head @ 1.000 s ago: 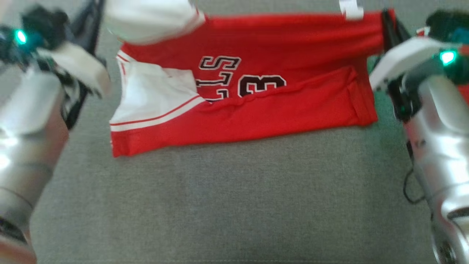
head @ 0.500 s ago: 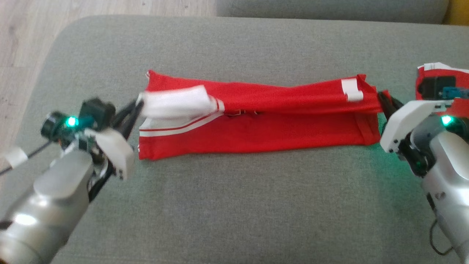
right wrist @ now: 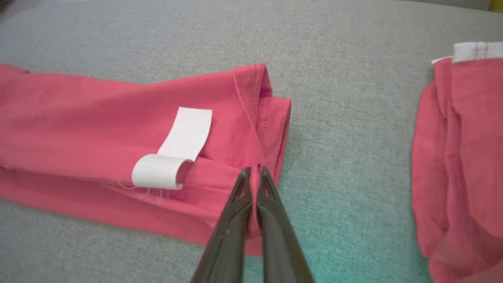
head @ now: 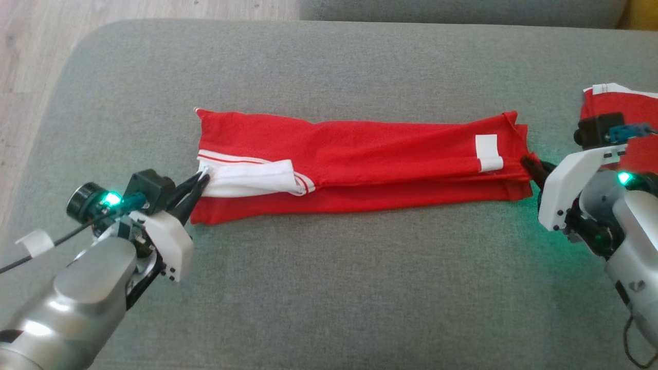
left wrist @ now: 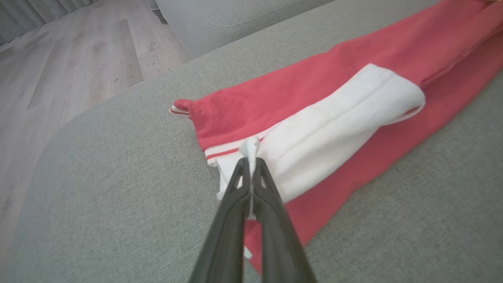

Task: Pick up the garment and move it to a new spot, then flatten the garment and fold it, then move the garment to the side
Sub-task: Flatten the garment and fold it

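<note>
Evidently to hold the fold taut and flat, the left claw [head: 202, 177] is clamped on the white-trimmed end of the garment [head: 390, 154] and the right claw [head: 527, 163] on its hemmed red end, across the grey sofa cushion [head: 329, 288] (another red piece [head: 632, 108] sits apart).

A broad grey woven-fabric cushion [head: 329, 288] with rounded corners is seen bearing everything in view. Across its middle a long red jersey garment [head: 360, 149] is laid, folded lengthwise into a narrow band with its layers stacked flat on the fabric. A white panel [head: 247, 177] is turned up at one end of the band, and a small white label [head: 487, 152] is seen near the other. A second red cloth piece [head: 637, 105] with a white edge is laid on the same cushion, beyond the label end and apart from the band.
</note>
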### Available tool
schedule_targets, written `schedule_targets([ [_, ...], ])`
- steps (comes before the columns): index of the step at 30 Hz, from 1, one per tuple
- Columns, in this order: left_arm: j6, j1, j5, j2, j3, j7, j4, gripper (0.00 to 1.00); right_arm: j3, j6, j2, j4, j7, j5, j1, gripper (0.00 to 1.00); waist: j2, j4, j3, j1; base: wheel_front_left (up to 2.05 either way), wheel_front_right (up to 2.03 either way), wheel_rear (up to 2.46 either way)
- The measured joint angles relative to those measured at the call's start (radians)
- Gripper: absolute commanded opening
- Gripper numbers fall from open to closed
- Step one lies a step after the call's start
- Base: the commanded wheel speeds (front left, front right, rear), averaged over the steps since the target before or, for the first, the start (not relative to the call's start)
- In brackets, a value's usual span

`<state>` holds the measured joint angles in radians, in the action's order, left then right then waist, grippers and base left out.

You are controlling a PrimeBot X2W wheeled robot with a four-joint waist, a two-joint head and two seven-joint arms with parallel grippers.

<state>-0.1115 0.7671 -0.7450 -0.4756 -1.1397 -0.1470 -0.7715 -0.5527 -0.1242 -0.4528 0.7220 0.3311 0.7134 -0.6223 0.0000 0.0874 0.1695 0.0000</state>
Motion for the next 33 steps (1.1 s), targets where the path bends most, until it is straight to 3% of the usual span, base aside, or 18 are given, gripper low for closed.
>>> schedule_targets([
  [7, 0.007, -0.018, 0.013, 0.001, -0.023, 0.0, -0.016, 0.0, -0.044, 0.0, -0.036, -0.056, 0.108, 0.061, 0.017, 0.0, 0.0, -0.007, 0.01, 0.0, 0.0, 0.0, 0.0],
  [10, 0.033, -0.019, 0.031, 0.005, -0.03, -0.021, -0.033, 0.0, -0.05, 0.0, -0.043, -0.07, 0.125, 0.081, 0.026, 0.0, 0.0, -0.009, 0.014, 0.0, 0.0, 0.0, 0.0],
  [11, 0.033, -0.019, 0.036, 0.007, -0.032, -0.022, -0.037, 0.0, -0.05, 0.0, -0.043, -0.071, 0.128, 0.085, 0.026, 0.83, 0.0, -0.009, 0.015, 0.0, 0.0, 0.0, 0.0],
  [12, 0.033, -0.019, 0.036, 0.011, -0.034, -0.022, -0.042, 0.0, -0.048, 0.0, -0.043, -0.071, 0.131, 0.087, 0.026, 0.83, 0.0, -0.008, 0.015, 0.0, 0.0, 0.0, 0.0],
  [13, 0.033, -0.019, 0.036, 0.015, -0.035, -0.022, -0.047, 0.52, -0.05, 0.0, -0.044, -0.072, 0.137, 0.087, 0.026, 1.0, 0.0, -0.007, 0.015, 0.0, 0.0, 0.0, 0.0],
  [14, 0.033, -0.019, 0.036, 0.015, -0.035, -0.022, -0.047, 1.0, -0.05, 0.0, -0.044, -0.072, 0.137, 0.087, 0.026, 1.0, 0.0, -0.007, 0.015, 0.0, 0.0, 0.0, 0.0],
  [18, 0.034, -0.019, 0.034, 0.026, -0.035, -0.03, -0.057, 1.0, -0.023, 0.0, -0.044, -0.075, 0.11, 0.087, 0.027, 1.0, 0.0, -0.005, 0.014, 0.0, 0.0, 0.0, 0.0],
  [23, 0.077, -0.013, -0.007, 0.035, 0.034, -0.08, -0.042, 1.0, 0.053, 0.0, -0.035, -0.112, 0.003, 0.09, 0.021, 1.0, 0.0, 0.0, -0.001, 0.0, 0.0, 0.0, 0.0],
  [26, 0.139, -0.003, -0.032, 0.035, 0.145, -0.102, 0.035, 1.0, 0.077, 0.0, -0.014, -0.167, -0.093, 0.073, 0.015, 1.0, 0.0, 0.0, -0.016, -0.0001, 0.0, 0.0, 0.0],
  [30, 0.234, -0.015, -0.007, 0.033, 0.378, -0.105, 0.267, 1.0, 0.142, 0.0, 0.058, -0.214, -0.275, 0.02, 0.02, 1.0, 0.0, 0.002, -0.033, 0.0, 0.0, 0.0, 0.0],
  [33, 0.278, -0.105, 0.026, 0.043, 0.546, -0.11, 0.413, 1.0, 0.218, 0.0, 0.122, -0.242, -0.429, -0.036, 0.036, 1.0, 0.0, 0.004, -0.043, -0.0001, 0.0, 0.0, 0.0],
])
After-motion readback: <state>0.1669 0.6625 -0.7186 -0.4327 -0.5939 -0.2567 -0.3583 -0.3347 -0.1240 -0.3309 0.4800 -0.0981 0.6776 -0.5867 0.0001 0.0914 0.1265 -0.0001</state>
